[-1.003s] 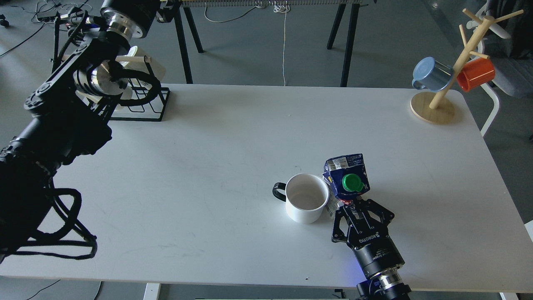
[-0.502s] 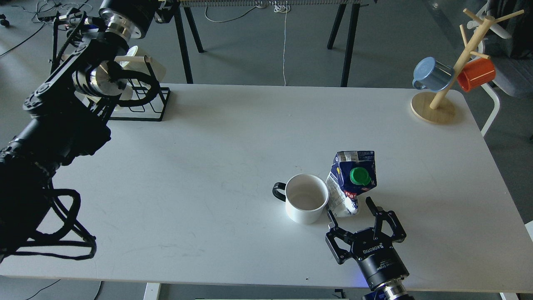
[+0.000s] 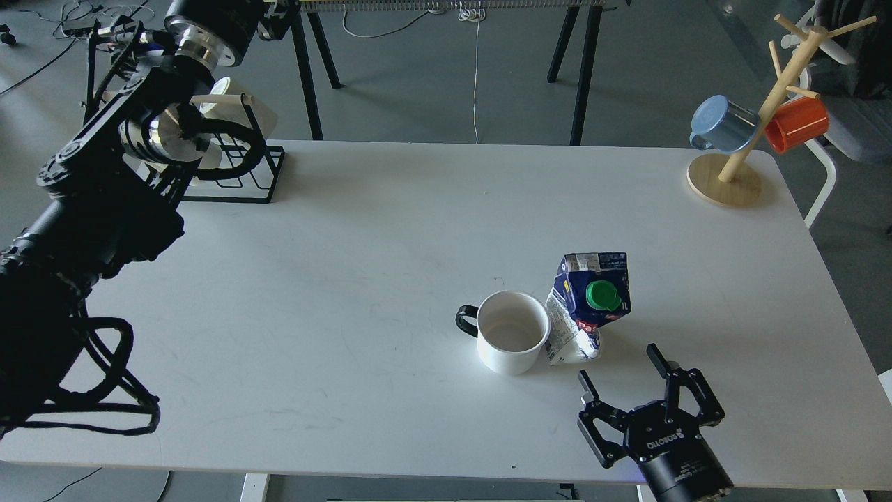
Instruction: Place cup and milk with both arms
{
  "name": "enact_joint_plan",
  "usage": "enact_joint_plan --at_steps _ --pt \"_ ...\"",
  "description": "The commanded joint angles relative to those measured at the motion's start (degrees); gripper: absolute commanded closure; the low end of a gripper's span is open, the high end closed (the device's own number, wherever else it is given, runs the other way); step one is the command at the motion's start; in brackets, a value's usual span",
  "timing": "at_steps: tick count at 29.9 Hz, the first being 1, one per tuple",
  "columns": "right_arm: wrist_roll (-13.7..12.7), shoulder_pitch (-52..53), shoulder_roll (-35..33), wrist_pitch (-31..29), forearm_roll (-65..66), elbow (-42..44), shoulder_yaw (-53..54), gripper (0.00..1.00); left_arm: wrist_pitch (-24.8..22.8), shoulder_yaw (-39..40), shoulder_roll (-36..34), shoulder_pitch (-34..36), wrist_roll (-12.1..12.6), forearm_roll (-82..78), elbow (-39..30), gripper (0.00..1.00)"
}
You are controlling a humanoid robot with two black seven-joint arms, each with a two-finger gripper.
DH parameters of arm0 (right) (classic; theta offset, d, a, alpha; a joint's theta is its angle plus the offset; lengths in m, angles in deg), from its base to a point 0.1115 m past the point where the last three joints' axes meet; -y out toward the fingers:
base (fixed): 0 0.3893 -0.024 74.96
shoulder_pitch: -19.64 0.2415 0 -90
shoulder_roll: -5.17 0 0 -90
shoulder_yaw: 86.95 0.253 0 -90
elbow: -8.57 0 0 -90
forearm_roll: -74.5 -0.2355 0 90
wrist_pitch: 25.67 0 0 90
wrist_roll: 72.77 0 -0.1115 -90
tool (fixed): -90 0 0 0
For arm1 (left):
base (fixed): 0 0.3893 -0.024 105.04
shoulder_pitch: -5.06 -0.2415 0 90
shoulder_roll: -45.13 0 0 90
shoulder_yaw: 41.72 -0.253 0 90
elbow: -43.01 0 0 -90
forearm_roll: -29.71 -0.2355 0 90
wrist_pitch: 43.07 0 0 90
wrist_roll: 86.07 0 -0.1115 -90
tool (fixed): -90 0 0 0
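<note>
A white cup (image 3: 512, 339) with a black handle stands upright on the white table (image 3: 390, 230), right of centre near the front. A dented blue and white milk carton (image 3: 587, 307) with a green cap stands right beside it, touching its right side. My right gripper (image 3: 620, 369) is open and empty, near the table's front edge, a short way in front and to the right of the carton. My left arm (image 3: 104, 202) reaches up along the left edge; its gripper end is partly out of view at the top left.
A black wire rack (image 3: 237, 167) stands at the back left corner. A wooden mug tree (image 3: 728, 178) with a blue mug (image 3: 723, 124) and an orange mug (image 3: 796, 123) stands at the back right corner.
My right gripper opened and let go of the milk carton, then drew back toward the front right. The carton now stands free beside the cup. The left arm barely moved.
</note>
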State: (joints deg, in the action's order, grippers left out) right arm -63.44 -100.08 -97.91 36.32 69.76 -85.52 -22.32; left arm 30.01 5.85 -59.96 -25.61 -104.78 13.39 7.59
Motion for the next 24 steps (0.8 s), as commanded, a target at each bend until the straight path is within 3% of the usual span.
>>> enact_joint_plan --at_steps 1,7,14,19,24 --pt "-0.1 -3.8 -3.3 0.0 1.3 -1.5 7.2 0.04 0.3 0.3 0.1 -0.1 0.6 0.4 0.0 0.00" --pt "-0.1 -4.1 -12.0 0.0 1.1 -1.1 18.4 0.02 0.1 0.6 0.6 -1.0 0.6 1.7 0.3 0.00" --pt "0.1 3.6 -12.9 0.0 1.1 0.8 26.2 0.01 -0.1 0.8 0.7 -3.8 3.0 14.8 0.5 0.00" --pt "0.1 18.9 -16.0 0.0 1.3 7.1 25.5 0.01 -0.5 2.4 0.3 -4.7 3.0 15.1 0.5 0.00" --pt "0.0 39.6 -18.6 0.0 1.4 20.9 19.1 0.01 -2.0 2.4 0.4 -4.8 3.0 15.4 0.6 0.00"
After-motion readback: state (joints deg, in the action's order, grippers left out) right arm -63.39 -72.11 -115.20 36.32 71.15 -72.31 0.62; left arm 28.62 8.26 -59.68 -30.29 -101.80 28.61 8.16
